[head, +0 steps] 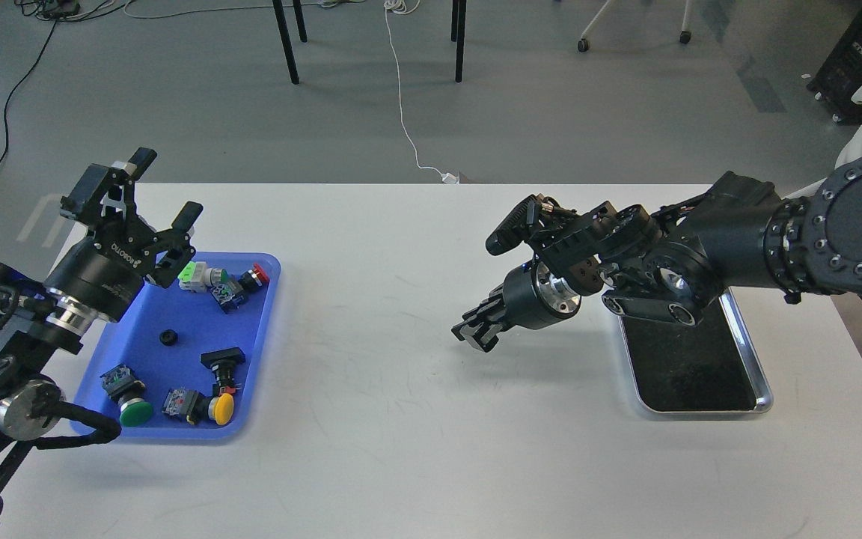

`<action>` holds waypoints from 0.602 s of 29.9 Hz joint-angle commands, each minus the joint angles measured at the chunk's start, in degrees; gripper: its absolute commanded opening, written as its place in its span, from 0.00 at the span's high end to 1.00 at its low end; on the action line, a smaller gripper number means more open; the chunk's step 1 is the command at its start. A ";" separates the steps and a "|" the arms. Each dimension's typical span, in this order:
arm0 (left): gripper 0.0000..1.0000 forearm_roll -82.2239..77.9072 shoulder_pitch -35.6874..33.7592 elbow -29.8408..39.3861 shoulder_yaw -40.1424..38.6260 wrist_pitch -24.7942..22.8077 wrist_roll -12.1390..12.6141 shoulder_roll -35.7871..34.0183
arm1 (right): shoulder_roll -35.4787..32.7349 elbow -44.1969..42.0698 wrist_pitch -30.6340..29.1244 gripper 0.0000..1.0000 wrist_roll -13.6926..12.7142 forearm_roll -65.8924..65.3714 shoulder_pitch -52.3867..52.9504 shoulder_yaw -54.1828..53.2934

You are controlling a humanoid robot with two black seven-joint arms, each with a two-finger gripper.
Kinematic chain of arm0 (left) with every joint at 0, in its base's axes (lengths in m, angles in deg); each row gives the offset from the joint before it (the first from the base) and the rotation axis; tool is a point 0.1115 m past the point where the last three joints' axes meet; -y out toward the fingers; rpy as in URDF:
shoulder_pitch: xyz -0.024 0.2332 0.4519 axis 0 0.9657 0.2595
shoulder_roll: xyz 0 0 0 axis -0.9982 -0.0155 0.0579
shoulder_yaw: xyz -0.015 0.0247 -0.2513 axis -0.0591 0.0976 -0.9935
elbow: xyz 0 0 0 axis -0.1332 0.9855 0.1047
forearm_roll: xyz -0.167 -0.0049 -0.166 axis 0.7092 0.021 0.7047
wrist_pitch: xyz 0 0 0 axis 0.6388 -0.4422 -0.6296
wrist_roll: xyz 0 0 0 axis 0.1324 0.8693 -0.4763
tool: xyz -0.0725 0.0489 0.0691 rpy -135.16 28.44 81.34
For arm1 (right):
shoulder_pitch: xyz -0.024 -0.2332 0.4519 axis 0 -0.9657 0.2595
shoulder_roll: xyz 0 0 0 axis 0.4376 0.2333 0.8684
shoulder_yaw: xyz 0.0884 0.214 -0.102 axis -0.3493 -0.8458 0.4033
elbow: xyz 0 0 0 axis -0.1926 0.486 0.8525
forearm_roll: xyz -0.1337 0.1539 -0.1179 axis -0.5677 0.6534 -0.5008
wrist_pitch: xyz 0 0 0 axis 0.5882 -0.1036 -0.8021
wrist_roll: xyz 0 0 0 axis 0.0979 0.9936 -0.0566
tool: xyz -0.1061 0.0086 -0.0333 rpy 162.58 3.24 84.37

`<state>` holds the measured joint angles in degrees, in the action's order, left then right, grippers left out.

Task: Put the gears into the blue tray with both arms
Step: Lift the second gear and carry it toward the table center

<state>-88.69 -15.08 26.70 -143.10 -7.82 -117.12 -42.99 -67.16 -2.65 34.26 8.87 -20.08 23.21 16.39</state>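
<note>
The blue tray lies at the table's left end. One small black gear rests on its floor, near the middle. My left gripper hangs open above the tray's far left corner, with nothing between its fingers. My right gripper hovers over the bare table right of centre, pointing left and down, well apart from the blue tray. Its fingers are nearly closed, with nothing to be seen between them.
Several push-button switches lie in the blue tray: green-capped, yellow-capped, red-capped and black-capped. A silver-rimmed tray with a black inside sits at the right, partly under my right arm.
</note>
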 commanded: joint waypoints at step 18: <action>0.02 0.00 0.66 0.02 -0.18 0.00 0.00 -0.61 | 0.02 0.06 1.57 0.66 0.00 0.39 -4.91 -0.81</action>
<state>-88.69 -14.50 26.70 -143.28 -7.83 -117.12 -43.59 -67.14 -2.53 35.74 8.87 -19.89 18.65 15.75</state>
